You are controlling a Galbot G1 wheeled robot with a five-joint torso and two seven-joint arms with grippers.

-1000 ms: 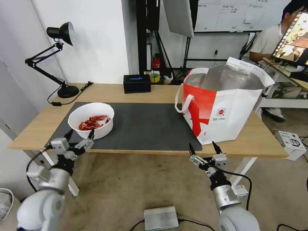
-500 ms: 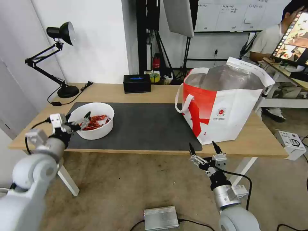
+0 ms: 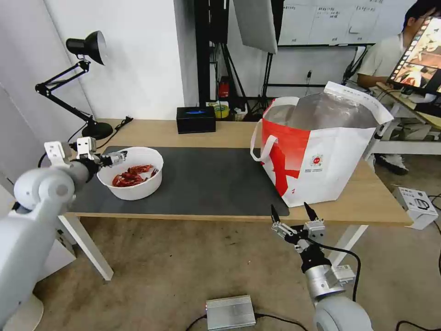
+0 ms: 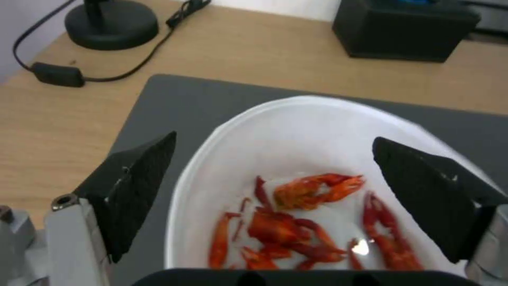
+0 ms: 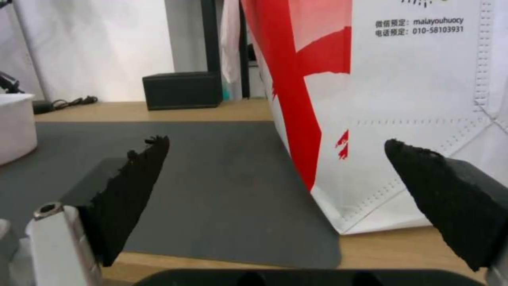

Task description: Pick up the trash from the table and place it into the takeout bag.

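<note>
Fingers point(image 4: 137, 182) spread over bowl point(image 3: 131, 173); takeout bag point(image 5: 423, 99) reads "malayouhuocy", "010-58103931"

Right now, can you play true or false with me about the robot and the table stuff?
1. The white bowl holds red crayfish shells. True.
2. The left gripper is shut on the bowl. False: its fingers are open, poised over the bowl's rim.
3. The takeout bag stands upright on the table. True.
4. The right gripper is inside the bag. False: it is open, low in front of the table's edge.
</note>
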